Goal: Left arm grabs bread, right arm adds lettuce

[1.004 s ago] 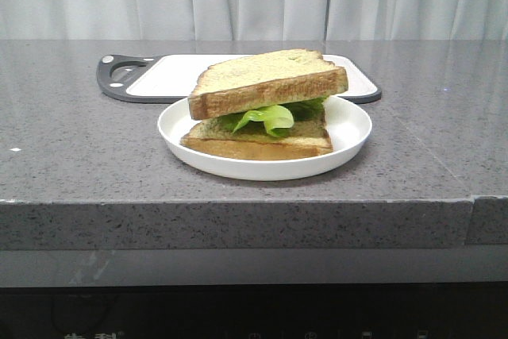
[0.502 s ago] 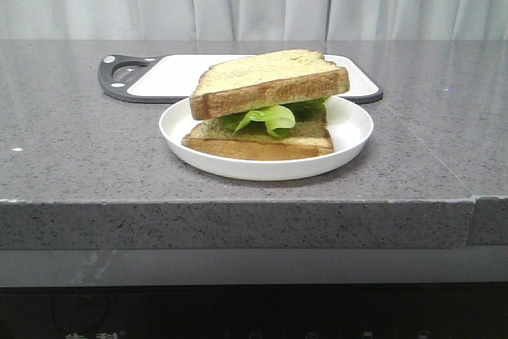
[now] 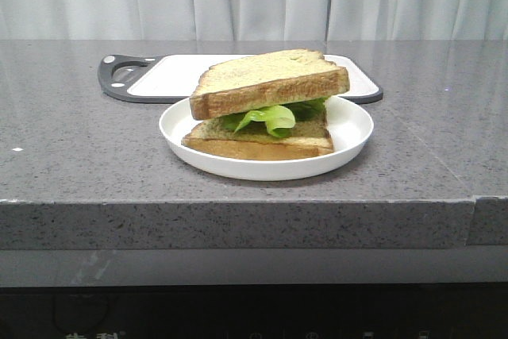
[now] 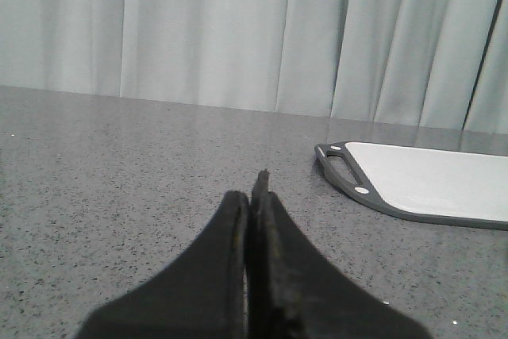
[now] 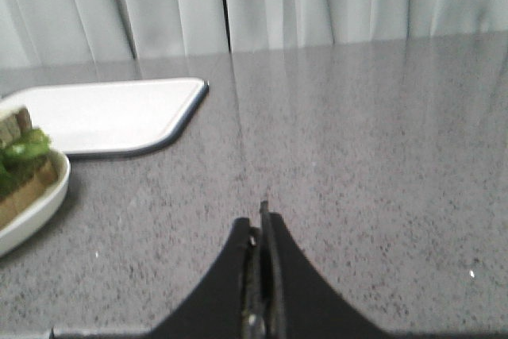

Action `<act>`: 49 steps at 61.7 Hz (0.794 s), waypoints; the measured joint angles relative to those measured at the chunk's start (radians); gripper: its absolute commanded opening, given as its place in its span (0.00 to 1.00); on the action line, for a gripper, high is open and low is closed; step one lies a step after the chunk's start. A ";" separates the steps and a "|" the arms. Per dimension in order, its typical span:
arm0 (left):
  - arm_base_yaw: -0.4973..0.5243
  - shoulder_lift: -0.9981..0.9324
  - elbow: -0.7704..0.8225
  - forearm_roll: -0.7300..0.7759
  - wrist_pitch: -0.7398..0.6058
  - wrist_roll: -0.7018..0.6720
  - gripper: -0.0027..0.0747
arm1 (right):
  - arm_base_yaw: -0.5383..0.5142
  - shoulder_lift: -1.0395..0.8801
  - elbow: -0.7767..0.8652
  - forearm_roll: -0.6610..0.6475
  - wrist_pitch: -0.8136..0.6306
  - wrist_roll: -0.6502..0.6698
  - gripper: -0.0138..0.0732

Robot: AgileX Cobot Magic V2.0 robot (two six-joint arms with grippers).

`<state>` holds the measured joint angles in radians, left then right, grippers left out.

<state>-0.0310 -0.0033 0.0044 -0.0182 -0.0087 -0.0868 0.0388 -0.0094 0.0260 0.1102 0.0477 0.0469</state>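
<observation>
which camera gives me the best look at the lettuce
The front view. There the lettuce shows as a green ruffle between two bread slices on the white plate. The right wrist view catches only a blurred green scrap at its edge, and the left wrist view shows none of it.

two bread slices (image 3: 268, 77), one lettuce leaf (image 3: 270, 117), one plate (image 3: 349, 129)
</observation>
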 measured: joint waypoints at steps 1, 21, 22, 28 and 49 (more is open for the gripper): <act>0.000 0.000 0.000 0.000 0.000 0.000 0.01 | 0.000 0.000 0.000 -0.003 -0.004 0.006 0.08; 0.000 0.000 0.000 0.000 0.000 0.000 0.01 | 0.000 0.000 0.000 -0.050 -0.015 0.034 0.08; 0.000 0.000 0.000 0.000 0.000 0.000 0.01 | 0.000 0.000 0.000 -0.056 -0.017 0.038 0.08; 0.000 0.000 0.000 0.000 0.000 0.000 0.01 | 0.000 0.000 0.000 -0.078 -0.017 0.059 0.08; 0.000 0.000 0.000 0.000 0.000 0.000 0.01 | 0.000 0.000 0.000 -0.093 -0.018 0.074 0.08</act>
<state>-0.0310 -0.0033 0.0044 -0.0182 -0.0087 -0.0868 0.0388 -0.0094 0.0260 0.0171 0.0296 0.1209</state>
